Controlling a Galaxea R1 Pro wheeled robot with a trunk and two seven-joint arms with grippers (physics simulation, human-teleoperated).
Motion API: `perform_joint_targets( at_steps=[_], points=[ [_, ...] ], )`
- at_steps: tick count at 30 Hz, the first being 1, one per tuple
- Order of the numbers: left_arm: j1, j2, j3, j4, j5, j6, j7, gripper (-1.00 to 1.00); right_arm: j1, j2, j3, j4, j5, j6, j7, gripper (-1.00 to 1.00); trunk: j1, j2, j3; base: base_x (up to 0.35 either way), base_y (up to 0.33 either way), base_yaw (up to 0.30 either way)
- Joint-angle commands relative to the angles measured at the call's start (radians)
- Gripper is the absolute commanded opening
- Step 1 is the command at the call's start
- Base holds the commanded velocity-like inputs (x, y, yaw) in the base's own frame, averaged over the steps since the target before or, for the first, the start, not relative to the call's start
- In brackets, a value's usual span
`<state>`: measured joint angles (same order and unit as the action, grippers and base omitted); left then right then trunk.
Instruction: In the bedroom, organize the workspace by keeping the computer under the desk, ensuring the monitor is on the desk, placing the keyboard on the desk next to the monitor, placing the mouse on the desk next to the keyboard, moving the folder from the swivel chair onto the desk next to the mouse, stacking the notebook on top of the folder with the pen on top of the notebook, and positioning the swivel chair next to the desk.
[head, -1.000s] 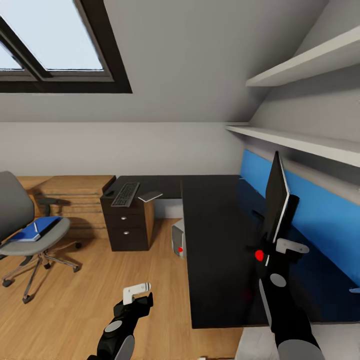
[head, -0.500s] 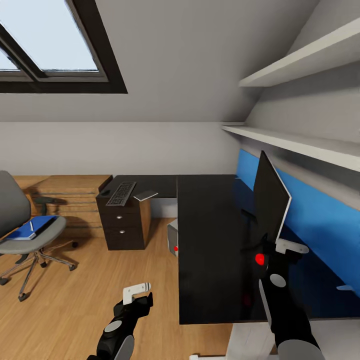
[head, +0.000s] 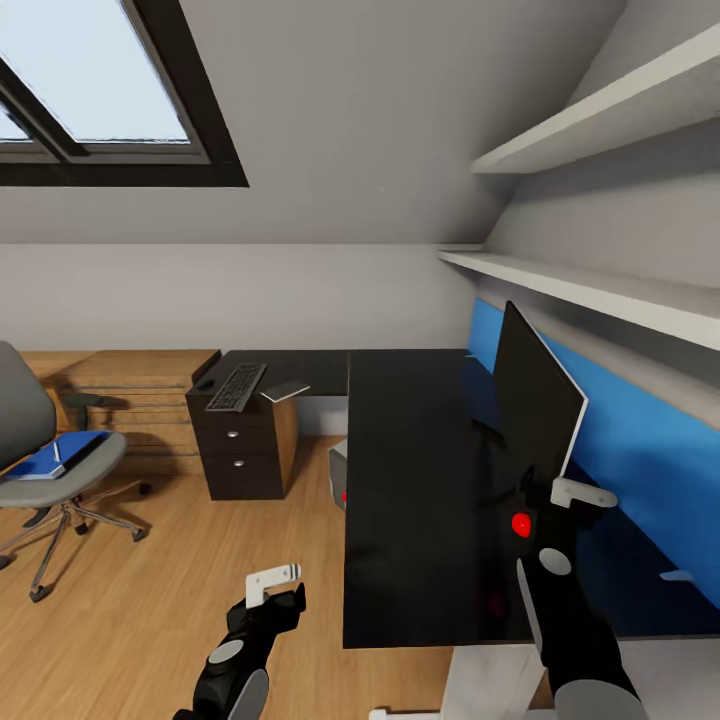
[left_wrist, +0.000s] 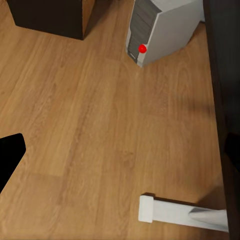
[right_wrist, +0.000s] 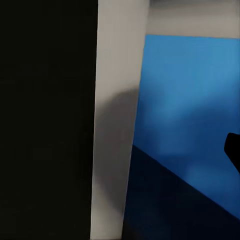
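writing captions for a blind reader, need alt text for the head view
The right gripper holds a black monitor by its lower edge above a long black desk against a blue wall panel. Farther off, a keyboard lies on the desk's drawer end; a blue folder sits on a grey swivel chair. The left gripper hangs over the wooden floor.

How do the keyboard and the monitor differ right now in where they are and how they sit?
The keyboard lies flat on the far end of the desk, above the drawer unit, untouched. The monitor stands up on edge over the near stretch, beside the blue wall panel, with the right end effector at its base. The monitor is much larger than the slim keyboard. Both are black and over the desk.
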<state>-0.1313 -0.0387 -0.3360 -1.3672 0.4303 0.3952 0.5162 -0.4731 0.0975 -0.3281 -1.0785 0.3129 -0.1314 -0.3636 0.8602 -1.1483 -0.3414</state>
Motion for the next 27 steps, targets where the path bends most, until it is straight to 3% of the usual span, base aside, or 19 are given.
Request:
perform_joint_targets(
  at_steps=[1, 12, 27],
  points=[
    [-0.001, 0.000, -0.002, -0.002, 0.009, 0.002, 0.008, 1.00, -0.001, 0.001, -0.002, 0.000, 0.008, -0.002, -0.001, 1.00, 0.000, -0.001, -0.001, 0.000, -0.007, 0.000],
    [-0.001, 0.007, 0.004, -0.098, 0.012, -0.026, 0.000, 1.00, -0.001, 0.001, -0.003, 0.002, 0.009, -0.002, 0.000, 1.00, 0.000, -0.001, -0.001, 0.000, -0.001, 0.000],
    [-0.001, 0.008, 0.005, -0.099, 0.013, -0.032, 0.001, 1.00, 0.000, 0.001, -0.002, 0.002, 0.008, 0.000, 0.003, 1.00, 0.000, -0.001, -0.001, 0.000, 0.000, 0.000]
  ],
)
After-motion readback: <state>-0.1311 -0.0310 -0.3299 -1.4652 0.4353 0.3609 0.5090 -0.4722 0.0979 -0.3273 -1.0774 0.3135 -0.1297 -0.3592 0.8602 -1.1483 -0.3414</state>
